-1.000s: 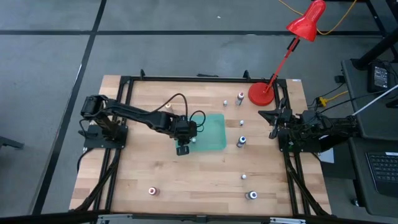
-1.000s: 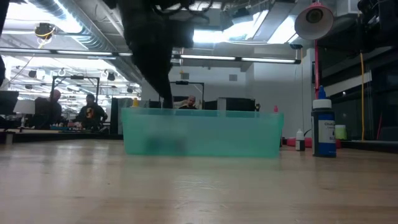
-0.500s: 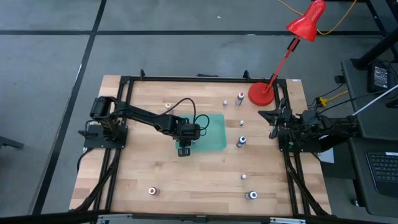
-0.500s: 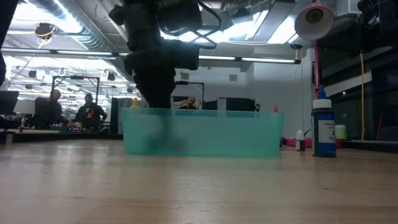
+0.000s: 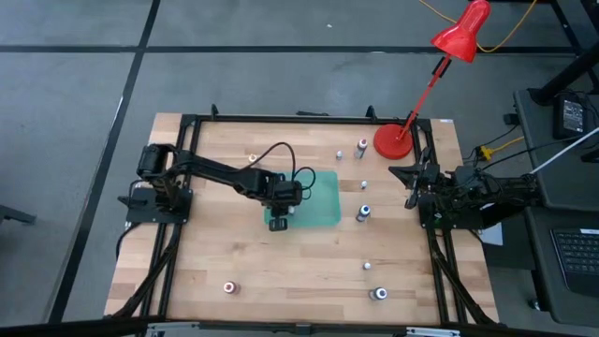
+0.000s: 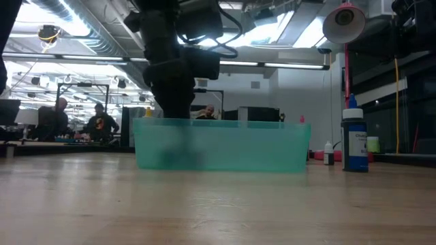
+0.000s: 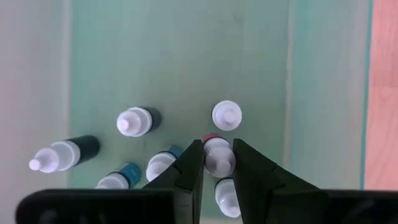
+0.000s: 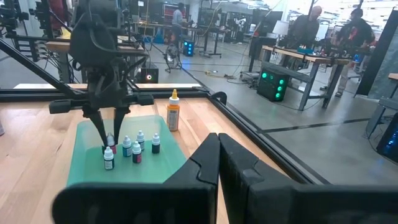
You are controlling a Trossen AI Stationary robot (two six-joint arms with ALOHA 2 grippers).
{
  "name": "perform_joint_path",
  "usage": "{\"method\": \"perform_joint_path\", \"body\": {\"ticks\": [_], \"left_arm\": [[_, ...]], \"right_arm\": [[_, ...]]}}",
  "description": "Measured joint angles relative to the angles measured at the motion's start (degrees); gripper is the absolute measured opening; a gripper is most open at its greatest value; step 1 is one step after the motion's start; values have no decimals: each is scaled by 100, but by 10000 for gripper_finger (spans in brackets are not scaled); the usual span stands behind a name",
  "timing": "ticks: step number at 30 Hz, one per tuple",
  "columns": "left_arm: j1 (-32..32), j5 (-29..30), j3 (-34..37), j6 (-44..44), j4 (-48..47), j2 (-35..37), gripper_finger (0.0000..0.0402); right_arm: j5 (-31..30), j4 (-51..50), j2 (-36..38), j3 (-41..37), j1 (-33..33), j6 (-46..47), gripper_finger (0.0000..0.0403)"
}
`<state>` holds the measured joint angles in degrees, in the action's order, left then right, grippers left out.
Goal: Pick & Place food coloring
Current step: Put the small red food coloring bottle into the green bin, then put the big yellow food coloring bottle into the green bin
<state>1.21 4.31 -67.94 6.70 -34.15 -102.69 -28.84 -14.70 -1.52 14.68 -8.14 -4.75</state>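
Observation:
The food coloring shows as several tiny white-capped bottles standing in the green tray [image 7: 174,56], seen also in the right wrist view [image 8: 134,149]. More bottles stand scattered on the table, such as one [image 5: 363,213] to the tray's right. My left gripper [image 7: 217,144] hangs over the tray's near-left part [image 5: 278,218], shut on a red-bodied bottle [image 7: 219,155]. My right gripper [image 8: 217,140] is shut and waits at the table's right edge [image 5: 409,187]. My left gripper pinches the red-bodied bottle by its white cap [image 7: 219,163] between its two fingers [image 7: 186,171]. The fingers come from above, pointing down. The bottle stays upright among the others in the tray [image 8: 111,140]; whether its base touches the tray floor, I cannot tell.
A red desk lamp's base [image 5: 393,140] sits at the far right corner. Loose bottles stand near the near edge [image 5: 378,294] and near left [image 5: 228,287]. An orange bottle [image 8: 173,112] stands beyond the tray's far side. A tall blue-capped bottle [image 6: 354,139] shows in the low view.
My left gripper has moved a little toward the table's right and far side and has come down into the tray's near-left part.

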Motion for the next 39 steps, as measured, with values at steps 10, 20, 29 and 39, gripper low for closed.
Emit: {"method": "perform_joint_path", "body": {"ticks": [10,20,29,39], "left_arm": [[28,-24,-4,0,-6,-98,61],[15,-92,-4,141,102,-251,66],[13,-115,-36,278,21,-247,112],[5,252,-1121,-155,-1433,198,159]], "right_arm": [[-2,4,0,0,0,2,12],[-14,12,0,0,-1,0,12],[-11,3,2,0,2,0,12],[2,-1,2,0,2,2,12]]}}
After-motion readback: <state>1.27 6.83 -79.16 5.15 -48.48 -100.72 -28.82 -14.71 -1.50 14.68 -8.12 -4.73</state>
